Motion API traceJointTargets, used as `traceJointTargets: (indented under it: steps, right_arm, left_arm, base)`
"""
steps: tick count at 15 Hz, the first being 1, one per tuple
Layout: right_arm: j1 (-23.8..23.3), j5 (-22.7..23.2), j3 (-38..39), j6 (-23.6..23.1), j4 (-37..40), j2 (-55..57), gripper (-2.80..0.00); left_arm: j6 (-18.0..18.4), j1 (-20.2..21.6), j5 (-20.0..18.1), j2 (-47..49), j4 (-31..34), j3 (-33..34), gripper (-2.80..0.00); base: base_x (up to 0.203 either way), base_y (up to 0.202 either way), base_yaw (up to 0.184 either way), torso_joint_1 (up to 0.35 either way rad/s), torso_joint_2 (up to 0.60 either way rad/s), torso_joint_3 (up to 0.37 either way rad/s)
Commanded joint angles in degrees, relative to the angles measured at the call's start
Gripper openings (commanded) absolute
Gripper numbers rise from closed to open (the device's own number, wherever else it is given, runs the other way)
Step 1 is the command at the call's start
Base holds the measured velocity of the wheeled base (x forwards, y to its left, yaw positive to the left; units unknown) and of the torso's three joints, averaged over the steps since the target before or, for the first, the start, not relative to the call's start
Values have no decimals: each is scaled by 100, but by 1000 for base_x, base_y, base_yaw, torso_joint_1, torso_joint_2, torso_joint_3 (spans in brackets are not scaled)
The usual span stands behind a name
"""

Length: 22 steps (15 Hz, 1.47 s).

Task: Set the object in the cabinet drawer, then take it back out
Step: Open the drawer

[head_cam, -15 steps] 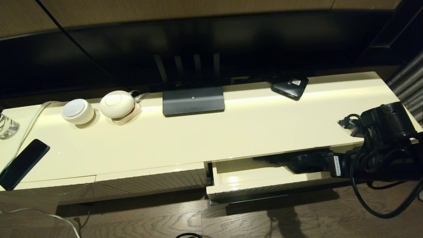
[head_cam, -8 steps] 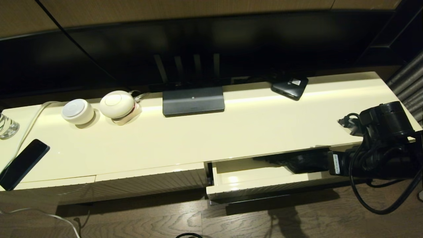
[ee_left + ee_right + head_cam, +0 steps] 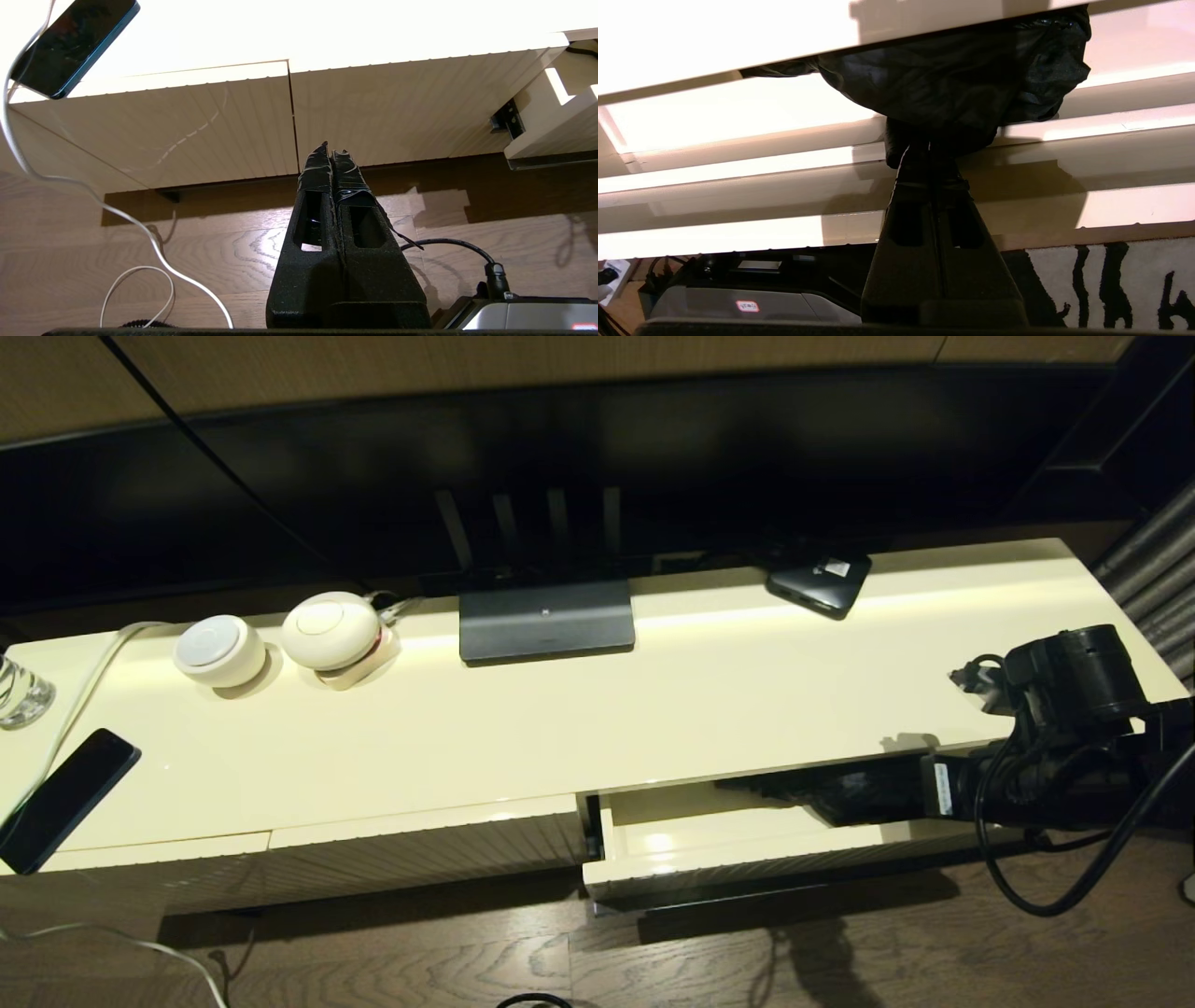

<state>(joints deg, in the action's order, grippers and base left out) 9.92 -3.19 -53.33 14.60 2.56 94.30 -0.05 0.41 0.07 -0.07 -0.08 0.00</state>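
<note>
The wide, shallow, glossy cream cabinet drawer (image 3: 709,845) with its finely ribbed front stands pulled open at about five o'clock in the head view, under the front edge of the long glossy cream cabinet top (image 3: 560,709). The black folding umbrella with loose, bunchy fabric (image 3: 831,791) lies in the right half of the drawer, partly tucked beneath the overhanging top.

The right gripper (image 3: 930,148) reaches into the drawer from three o'clock. Its black fingers are pressed close together and their tips are buried in the umbrella's fabric; it appears to pinch a fold of that fabric, though the contact itself is hidden by the cloth. In the right wrist view the umbrella (image 3: 962,79) fills the space between the cabinet top's edge and the drawer's rim.

The left gripper (image 3: 331,151) hangs low in front of the closed ribbed cream front panels (image 3: 196,126), fingers pressed flat against each other with nothing between them, above the wood-grain floor (image 3: 233,242).

On the cabinet top, a slim dark phone (image 3: 65,798) lies at nine o'clock, two round white devices (image 3: 275,639) sit at ten o'clock, and a small flat black box with a white label (image 3: 820,581) sits at two o'clock.
</note>
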Motion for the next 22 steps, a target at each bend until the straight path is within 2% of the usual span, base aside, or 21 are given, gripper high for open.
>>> traceJointTargets:
  steps: [1,8,12,22]
  right_arm:
    - [1,3,-3,8,-1,83,-280]
    - [62,87,95,16,135,168,-280]
    - [62,74,86,16,675,150,-280]
    - [62,99,256,27,1177,213,-280]
  left_arm:
    - [-4,2,1,7,-1,18,-280]
    - [-4,2,1,7,-1,18,-280]
    - [-4,2,1,7,8,18,-280]
    - [-4,2,1,7,1,18,-280]
  base:
    - [0,0,0,0,0,0]
    - [0,0,0,0,0,0]
    - [0,0,0,0,0,0]
    - [0,0,0,0,0,0]
